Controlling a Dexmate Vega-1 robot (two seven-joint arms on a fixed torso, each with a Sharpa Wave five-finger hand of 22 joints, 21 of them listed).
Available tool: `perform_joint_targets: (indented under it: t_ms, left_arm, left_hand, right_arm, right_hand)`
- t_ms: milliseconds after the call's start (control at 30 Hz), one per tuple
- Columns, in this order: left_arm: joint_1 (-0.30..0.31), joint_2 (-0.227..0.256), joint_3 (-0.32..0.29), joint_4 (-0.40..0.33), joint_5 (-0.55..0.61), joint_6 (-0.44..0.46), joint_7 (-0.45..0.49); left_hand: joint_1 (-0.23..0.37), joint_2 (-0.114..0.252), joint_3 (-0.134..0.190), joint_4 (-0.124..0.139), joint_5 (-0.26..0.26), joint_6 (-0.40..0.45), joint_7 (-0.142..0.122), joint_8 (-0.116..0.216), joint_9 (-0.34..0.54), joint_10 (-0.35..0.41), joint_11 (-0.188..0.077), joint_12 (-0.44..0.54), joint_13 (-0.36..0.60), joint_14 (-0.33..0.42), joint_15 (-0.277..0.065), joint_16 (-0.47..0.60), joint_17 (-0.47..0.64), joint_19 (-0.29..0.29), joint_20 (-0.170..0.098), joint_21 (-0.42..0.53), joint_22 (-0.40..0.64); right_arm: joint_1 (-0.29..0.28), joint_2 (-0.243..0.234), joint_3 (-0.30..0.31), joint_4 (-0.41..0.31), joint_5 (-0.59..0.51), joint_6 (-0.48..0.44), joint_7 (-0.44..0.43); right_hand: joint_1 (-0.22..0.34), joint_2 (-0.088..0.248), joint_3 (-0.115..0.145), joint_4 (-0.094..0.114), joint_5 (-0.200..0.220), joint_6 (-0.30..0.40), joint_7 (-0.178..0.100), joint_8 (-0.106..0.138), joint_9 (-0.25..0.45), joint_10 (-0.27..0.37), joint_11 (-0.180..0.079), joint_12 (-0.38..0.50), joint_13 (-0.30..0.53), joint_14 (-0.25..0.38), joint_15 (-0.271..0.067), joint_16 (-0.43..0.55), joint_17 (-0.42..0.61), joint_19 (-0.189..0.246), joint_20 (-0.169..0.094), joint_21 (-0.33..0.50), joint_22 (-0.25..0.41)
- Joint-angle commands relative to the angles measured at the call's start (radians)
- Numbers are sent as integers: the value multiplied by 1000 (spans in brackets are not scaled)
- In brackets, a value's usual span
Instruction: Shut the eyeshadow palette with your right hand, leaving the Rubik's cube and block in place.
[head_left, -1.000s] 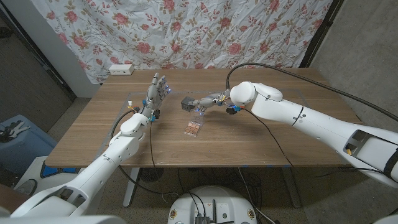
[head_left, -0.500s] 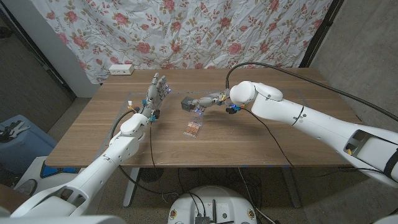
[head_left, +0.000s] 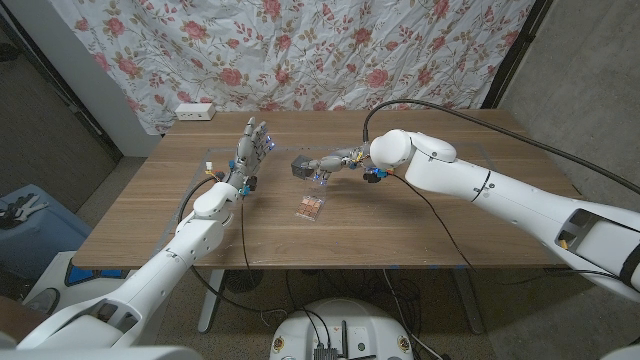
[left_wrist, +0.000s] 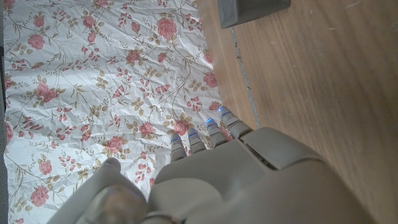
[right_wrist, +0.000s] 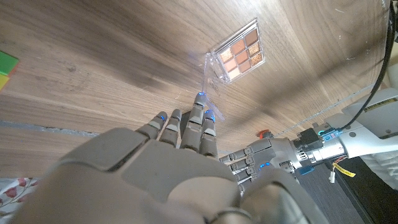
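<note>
- Eyeshadow palette (head_left: 312, 206): lies open on the wooden table (head_left: 400, 240), near its middle, pans of shadow facing up; its clear lid (right_wrist: 210, 71) stands raised at the edge facing the right hand.
- Right hand (head_left: 322, 166): just behind the palette, fingers held out straight and close together, holding nothing; fingertips (right_wrist: 200, 99) right at the lid's edge, contact not certain. By far the nearer hand.
- Judged relation: palette lies toward the robot from the fingertips, so the lid would swing down that way.
- Left hand (head_left: 249, 152): upright, fingers apart, empty, well apart from the palette.
- Rubik's cube (right_wrist: 7, 63): a corner visible, well clear of the palette.
- Grey block (left_wrist: 252, 10): on the table between the two hands, just by the right hand's fingers.
</note>
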Motion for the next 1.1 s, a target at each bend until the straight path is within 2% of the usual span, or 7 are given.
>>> perform_joint_targets:
  t_ms: [33, 1100]
  left_arm:
    - [0, 0, 0, 0, 0, 0, 0]
    - [0, 0, 0, 0, 0, 0, 0]
  left_hand:
    - [6, 8, 8, 1, 4, -2, -7, 5, 4, 1, -7, 5, 4, 4, -24, 6, 5, 8, 2, 4, 4]
    - [6, 8, 8, 1, 4, -2, -7, 5, 4, 1, -8, 5, 4, 4, -24, 6, 5, 8, 2, 5, 4]
  right_arm:
    - [-3, -6, 1, -22, -2, -1, 6]
    - [-26, -8, -8, -89, -27, -31, -7]
  right_hand:
    - [-4, 24, -5, 1, 5, 11, -1, 4, 3, 14, -6, 3, 4, 7, 4, 3, 2, 4, -6, 4, 3]
    - [-1, 28, -7, -2, 10, 15, -8, -5, 3, 17, -8, -7, 5, 7, 4, 1, -3, 3, -8, 3, 3]
